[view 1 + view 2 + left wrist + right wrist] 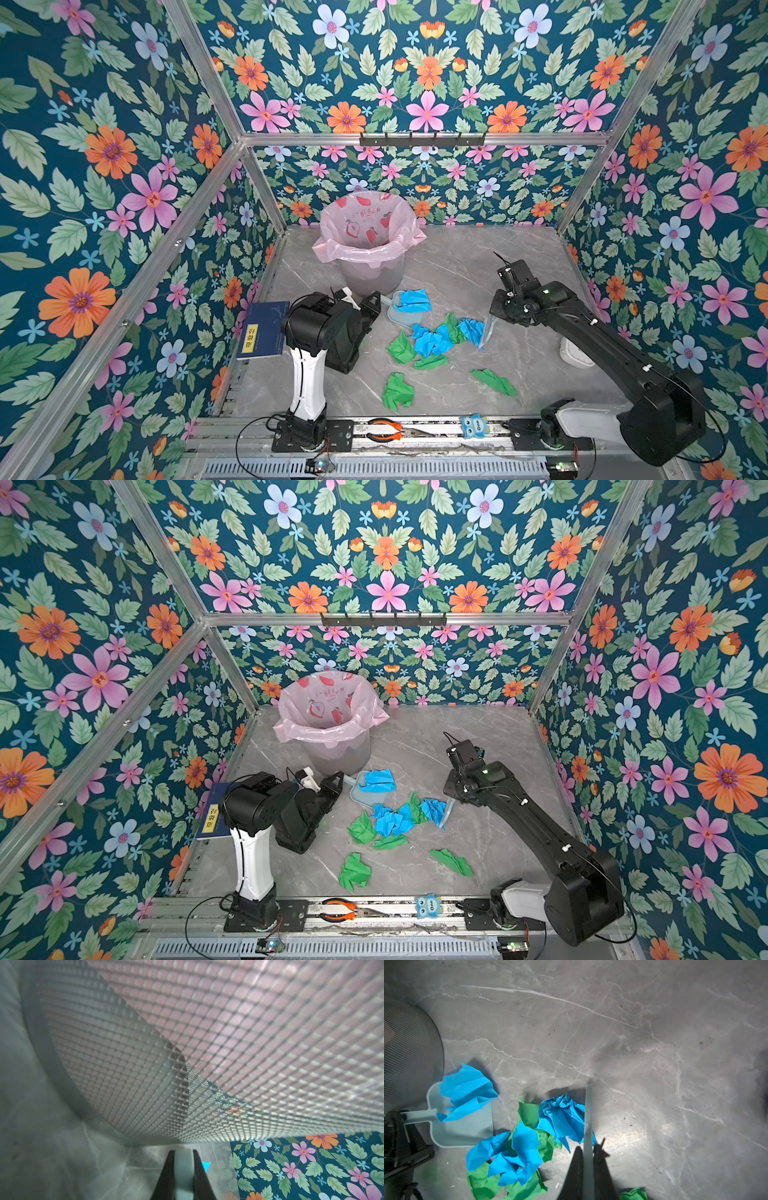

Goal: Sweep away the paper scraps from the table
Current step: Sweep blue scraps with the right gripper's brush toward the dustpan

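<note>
Right wrist view: the right tool pinches a thin, flat, pale sweeper blade, its dark fingers narrow on either side of the strip. The blade's face rests against a crumpled blue wad at the edge of the paper scraps, a heap of creased blue and green sheets with sharp folds. Beside the heap lies a pale blue plastic dustpan with a low rim, and one large blue scrap sits on it. In the left wrist view the left tool is clamped narrowly on the dustpan's rounded handle, close under the fine wire mesh of a bin. In both top views that bin stands at the back of the tabletop, lined with a thin pink bag printed in red, just behind the dustpan. Two more green scraps lie apart from the heap, nearer the front rail. A dark blue booklet with a yellow label leans at the left wall, partly hidden by the left arm. Orange-handled pliers and a small blue owl figure rest on the front rail. The tabletop is smooth grey marble pattern with white veins, framed by aluminium rails and floral walls.
</note>
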`<state>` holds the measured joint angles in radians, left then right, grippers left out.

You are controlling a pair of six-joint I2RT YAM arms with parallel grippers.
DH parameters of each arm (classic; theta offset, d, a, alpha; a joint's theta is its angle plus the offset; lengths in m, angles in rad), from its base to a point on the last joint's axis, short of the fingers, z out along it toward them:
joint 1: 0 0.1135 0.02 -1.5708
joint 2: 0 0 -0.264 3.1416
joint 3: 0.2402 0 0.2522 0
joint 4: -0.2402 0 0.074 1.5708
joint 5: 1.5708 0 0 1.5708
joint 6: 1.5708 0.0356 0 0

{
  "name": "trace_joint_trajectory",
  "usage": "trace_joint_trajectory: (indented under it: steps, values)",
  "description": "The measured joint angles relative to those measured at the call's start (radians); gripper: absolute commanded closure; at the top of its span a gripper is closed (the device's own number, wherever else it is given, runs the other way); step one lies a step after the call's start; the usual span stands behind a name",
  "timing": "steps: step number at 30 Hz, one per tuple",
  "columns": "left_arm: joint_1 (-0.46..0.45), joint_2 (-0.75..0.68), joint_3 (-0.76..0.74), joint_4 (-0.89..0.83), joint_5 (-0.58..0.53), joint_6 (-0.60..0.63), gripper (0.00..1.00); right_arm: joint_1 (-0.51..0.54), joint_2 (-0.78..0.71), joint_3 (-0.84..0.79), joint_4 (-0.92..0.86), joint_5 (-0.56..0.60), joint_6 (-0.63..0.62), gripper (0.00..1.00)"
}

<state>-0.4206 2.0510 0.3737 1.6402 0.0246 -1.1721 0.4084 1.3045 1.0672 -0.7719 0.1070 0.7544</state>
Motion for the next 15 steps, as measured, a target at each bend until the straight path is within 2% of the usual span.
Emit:
trace_joint_trajectory:
  steps: [15]
  values:
    - [0.000,0.034,0.024,0.003,0.019,-0.003,1.00,0.000,0.207,0.178,0.184,-0.014,-0.196,1.00]
